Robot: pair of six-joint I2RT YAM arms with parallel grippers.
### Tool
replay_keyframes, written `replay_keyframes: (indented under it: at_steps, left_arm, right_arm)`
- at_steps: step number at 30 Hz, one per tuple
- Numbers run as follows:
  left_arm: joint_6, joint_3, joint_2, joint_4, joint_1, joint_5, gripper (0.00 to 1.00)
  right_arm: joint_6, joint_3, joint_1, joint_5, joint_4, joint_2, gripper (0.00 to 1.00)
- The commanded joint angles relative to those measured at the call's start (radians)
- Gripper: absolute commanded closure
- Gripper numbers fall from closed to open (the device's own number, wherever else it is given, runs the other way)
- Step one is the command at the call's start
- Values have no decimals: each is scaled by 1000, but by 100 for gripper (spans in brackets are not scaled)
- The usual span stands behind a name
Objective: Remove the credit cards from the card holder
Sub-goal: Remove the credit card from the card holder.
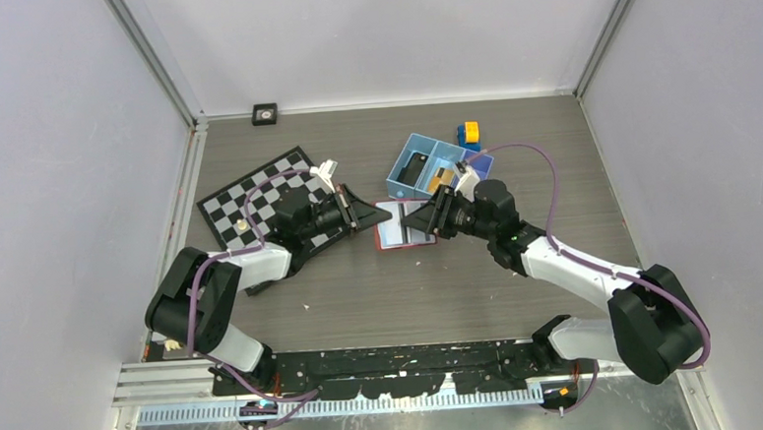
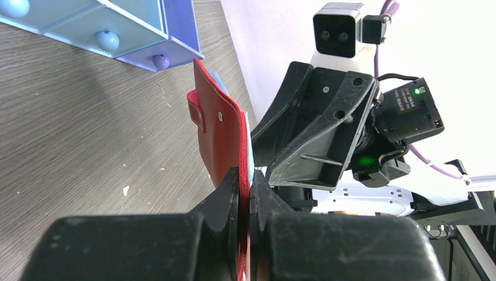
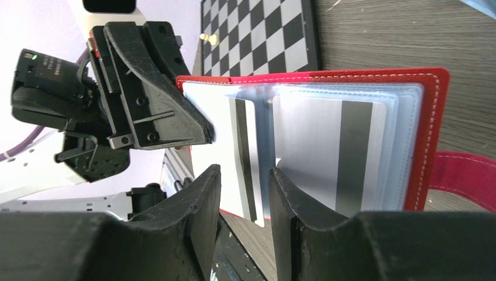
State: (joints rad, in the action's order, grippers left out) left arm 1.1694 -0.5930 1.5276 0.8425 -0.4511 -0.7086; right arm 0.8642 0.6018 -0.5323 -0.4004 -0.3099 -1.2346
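Though faint overhead, maybe two cards (image 3: pixel 310 152)

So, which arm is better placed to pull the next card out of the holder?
The right, probably. The right gripper is open, its fingers either side of a silver card in the card holder. The left gripper is shut on the holder's edge, propping it up, so it is occupied.

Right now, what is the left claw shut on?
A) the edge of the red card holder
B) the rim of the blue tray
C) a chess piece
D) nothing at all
A: in the left wrist view, the left claw is pinched tight on the edge of the card holder, whose red cover runs between its fingers.
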Motion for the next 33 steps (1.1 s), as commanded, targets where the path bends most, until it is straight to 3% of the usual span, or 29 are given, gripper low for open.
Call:
replay_keyframes:
  at_steps: [1,8,19,23,28,30,33]
  left_arm:
    - [46,-8,-30,145,3,-53,100]
    - [129,-4,29,279,5,-77,100]
    - [133,-1,45,267,17,-74,100]
    - [135,-2,54,270,17,-75,90]
    - [138,1,51,278,17,-75,77]
    - [138,5,47,283,18,-72,77]
    - [141,12,41,299,24,-70,86]
  right_arm:
    - [34,-19,5,-63,-124,13,60]
    - [88,-59,14,-112,-252,26,65]
    - [156,-122,38,-151,-416,73,87]
    - [157,-118,38,-153,-414,74,99]
    - [157,-113,40,-140,-394,68,100]
    - [154,-114,49,-124,-374,72,99]
    - [144,-116,63,-92,-327,84,100]
